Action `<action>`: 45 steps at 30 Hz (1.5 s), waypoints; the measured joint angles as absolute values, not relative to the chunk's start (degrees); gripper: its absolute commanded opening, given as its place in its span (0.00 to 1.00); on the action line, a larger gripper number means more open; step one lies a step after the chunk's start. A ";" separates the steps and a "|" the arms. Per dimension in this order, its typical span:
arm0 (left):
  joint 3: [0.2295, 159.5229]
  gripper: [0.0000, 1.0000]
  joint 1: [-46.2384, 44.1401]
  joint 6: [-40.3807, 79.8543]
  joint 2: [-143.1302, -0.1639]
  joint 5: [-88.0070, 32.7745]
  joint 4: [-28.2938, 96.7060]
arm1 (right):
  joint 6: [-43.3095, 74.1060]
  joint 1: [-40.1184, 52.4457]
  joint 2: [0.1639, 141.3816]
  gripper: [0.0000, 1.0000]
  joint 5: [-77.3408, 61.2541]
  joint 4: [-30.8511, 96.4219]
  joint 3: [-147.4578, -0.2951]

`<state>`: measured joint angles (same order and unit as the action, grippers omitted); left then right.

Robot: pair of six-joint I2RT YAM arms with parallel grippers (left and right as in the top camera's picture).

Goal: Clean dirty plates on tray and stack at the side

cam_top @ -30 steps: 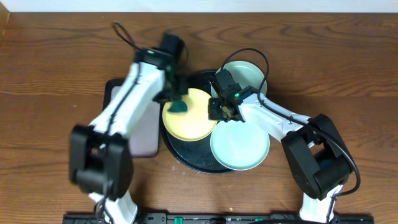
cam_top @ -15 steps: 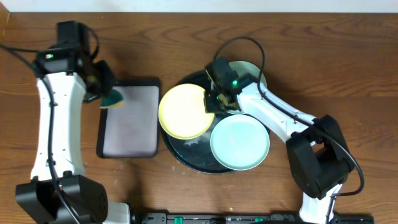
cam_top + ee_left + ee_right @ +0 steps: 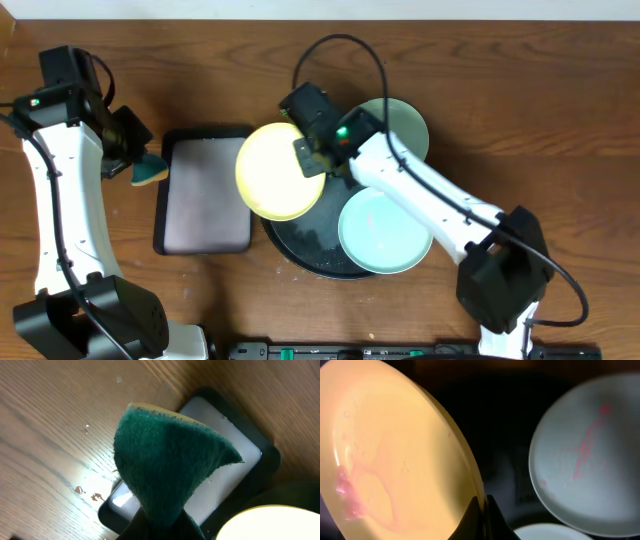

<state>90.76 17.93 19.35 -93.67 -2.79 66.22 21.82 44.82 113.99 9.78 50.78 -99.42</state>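
My right gripper [image 3: 312, 157] is shut on the rim of the pale yellow plate [image 3: 274, 172] and holds it lifted over the left edge of the round black tray [image 3: 300, 250]. In the right wrist view the yellow plate [image 3: 390, 460] shows pink smears, with my jaws [image 3: 482, 510] pinching its edge. Two mint plates lie on the tray, one at the back [image 3: 405, 125] with a pink streak [image 3: 590, 445] and one at the front [image 3: 385, 232]. My left gripper [image 3: 135, 165] is shut on a green sponge [image 3: 165, 470] held left of the grey tray.
A rectangular grey tray with a black rim [image 3: 205, 195] lies left of the round tray; it also shows in the left wrist view [image 3: 235, 467]. Water drops [image 3: 87, 492] lie on the wooden table beside it.
My left arm swung the sponge off the yellow plate to the left, past the grey tray. My right gripper carried the yellow plate leftward, partly off the round tray.
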 measured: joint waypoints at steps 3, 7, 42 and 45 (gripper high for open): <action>90.65 0.07 17.96 19.18 -93.67 -3.05 66.19 | 20.91 47.00 113.99 0.01 13.69 47.40 -99.70; 90.61 0.07 18.72 19.18 -93.67 -3.31 66.22 | 18.59 50.06 113.99 0.01 19.29 41.74 -99.72; 90.61 0.07 30.28 19.00 -93.67 -11.94 66.28 | -21.63 62.43 117.27 0.01 47.77 -2.46 -100.38; 90.61 0.08 30.28 19.00 -93.67 -11.94 66.28 | -21.98 62.43 117.27 0.01 48.56 -1.28 -100.38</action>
<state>90.61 30.28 19.00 -93.67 -11.94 66.28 -21.98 62.43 117.27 48.56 -1.28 -100.38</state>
